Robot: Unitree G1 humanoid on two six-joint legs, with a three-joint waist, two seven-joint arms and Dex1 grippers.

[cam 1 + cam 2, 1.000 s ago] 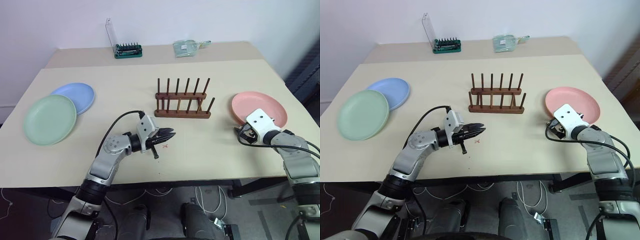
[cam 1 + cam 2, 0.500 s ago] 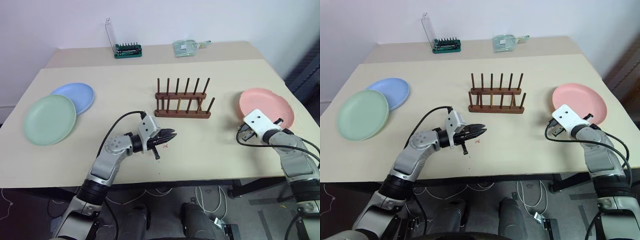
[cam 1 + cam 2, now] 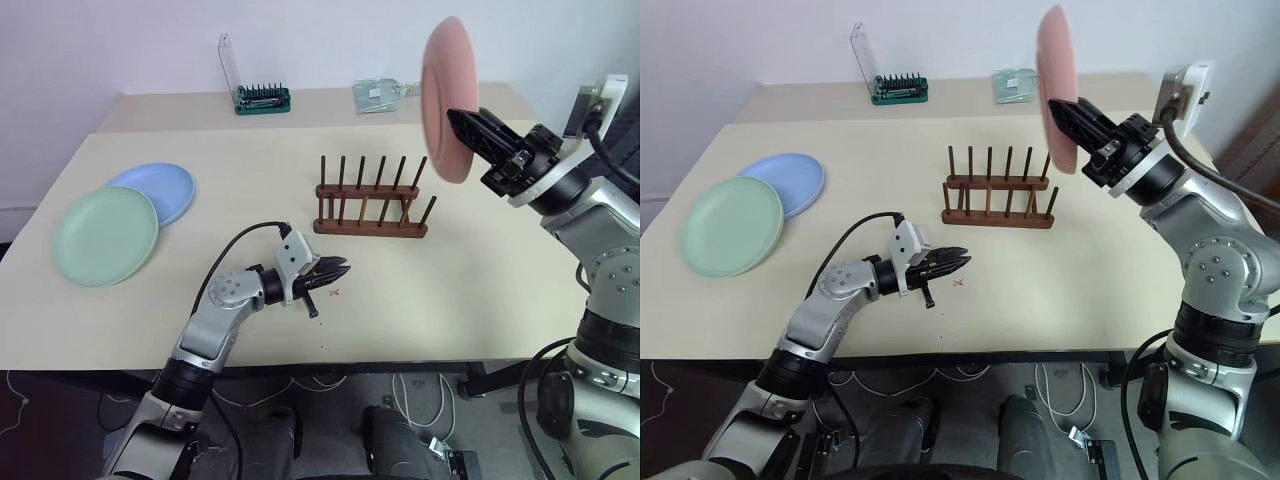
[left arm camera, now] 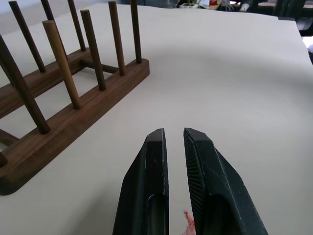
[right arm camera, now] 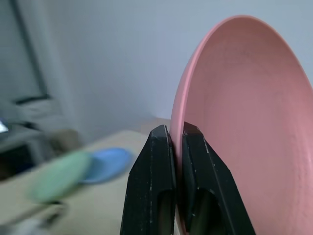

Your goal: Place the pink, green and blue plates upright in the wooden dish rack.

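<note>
My right gripper (image 3: 455,118) is shut on the rim of the pink plate (image 3: 440,90). It holds the plate upright in the air, above and just right of the wooden dish rack (image 3: 372,205). The right wrist view shows the black fingers (image 5: 156,161) pinching the plate's edge (image 5: 244,98). The rack stands at mid-table with nothing between its pegs. At the table's left, the green plate (image 3: 105,235) lies flat and overlaps the blue plate (image 3: 160,187) behind it. My left gripper (image 3: 338,268) hovers level in front of the rack, shut and holding nothing.
A green-based bit holder with a clear panel (image 3: 258,97) and a clear packet (image 3: 378,95) sit at the table's far edge. A small red mark (image 3: 335,292) is on the tabletop just below my left gripper.
My right gripper closed on the pink plate, lifted it off the table's right side, and swung it up and left while turning it upright. The left arm stayed put.
</note>
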